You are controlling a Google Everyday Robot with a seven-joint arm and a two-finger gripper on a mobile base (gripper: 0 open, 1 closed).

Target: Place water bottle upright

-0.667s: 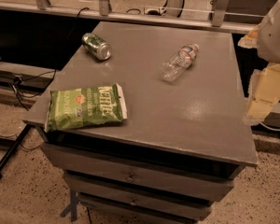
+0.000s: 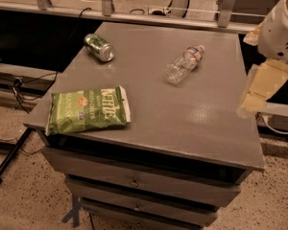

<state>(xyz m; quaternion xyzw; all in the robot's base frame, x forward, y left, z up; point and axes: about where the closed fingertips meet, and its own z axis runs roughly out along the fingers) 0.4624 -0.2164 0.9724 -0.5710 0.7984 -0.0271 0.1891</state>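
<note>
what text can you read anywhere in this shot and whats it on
"Kettle": brand name on the green chip bag.
Smaller print on the bag: too blurred to read.
Water bottle label band: too small to read.
Can: nothing readable.
Gripper, beside the table's right edge: no text on it.

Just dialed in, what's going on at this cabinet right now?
The gripper hangs by the right edge of the gray drawer cabinet, touching nothing on top. The water bottle lies on its side toward the back, cap pointing to the far right, well apart from the gripper, so it is not yet upright. A green can lies on its side at the back left, and a chip bag lies flat at the front left.
</note>
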